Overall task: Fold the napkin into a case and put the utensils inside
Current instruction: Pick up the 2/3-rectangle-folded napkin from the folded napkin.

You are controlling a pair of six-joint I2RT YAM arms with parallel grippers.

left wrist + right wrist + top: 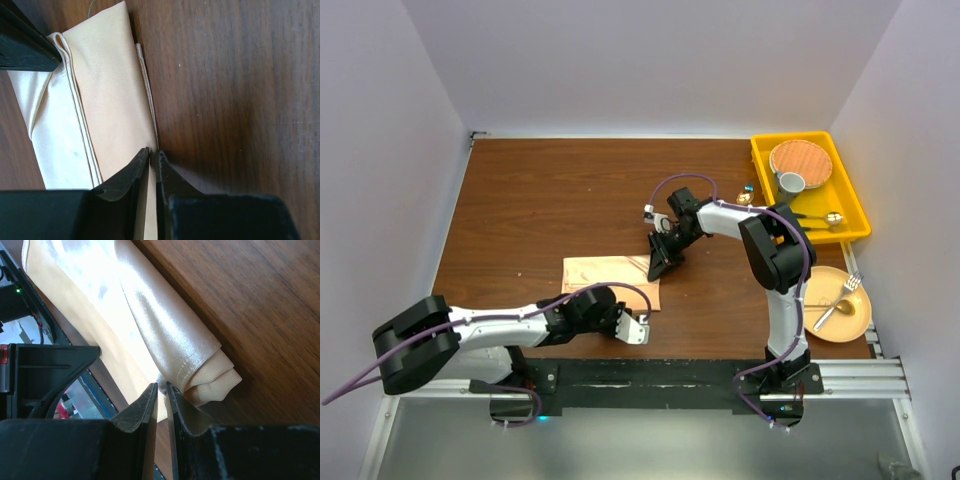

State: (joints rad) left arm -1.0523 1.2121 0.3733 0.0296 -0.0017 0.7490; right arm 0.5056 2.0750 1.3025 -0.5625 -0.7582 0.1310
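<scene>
The left gripper (153, 154) is pinched almost shut on an edge of the napkin (107, 95), with a thin layer of the peach satin caught between its black jaws. The right gripper (162, 388) is clamped the same way on a thin hem just beside the cloth's rolled, layered corner. The napkin lies folded into a narrow band on the brown wooden table (530, 200) between the two arms, and a silver fork (850, 284) and gold spoon (828, 316) rest on the tan plate (858, 318) well off to the right.
</scene>
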